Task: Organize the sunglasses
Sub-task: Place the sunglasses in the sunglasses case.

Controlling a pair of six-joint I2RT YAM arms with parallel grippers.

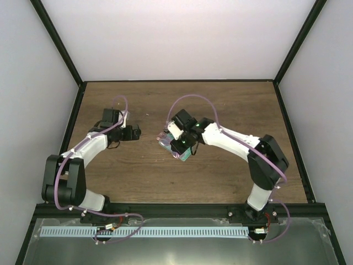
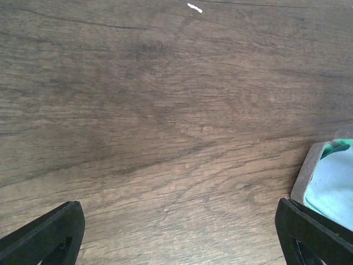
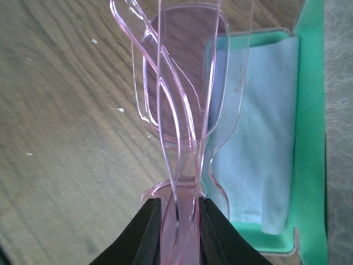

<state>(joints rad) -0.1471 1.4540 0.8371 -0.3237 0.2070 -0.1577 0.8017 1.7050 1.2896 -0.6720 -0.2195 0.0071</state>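
Right gripper: pinched on sunglasses, lower centre.
Left gripper: spread, empty.
Handling: judged light, brittle; folded temples favoured.

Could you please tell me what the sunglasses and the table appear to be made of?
The sunglasses look like clear pink glossy plastic: grain shows through them, and their edges glint. The table looks like matt wood or laminate, judging by its grain.

No writing, label, brand, number or sign can be read anywhere: not on the pink transparent plastic sunglasses, the grey rectangular case with green lining, the pale blue cloth or the brown wood-grain table.
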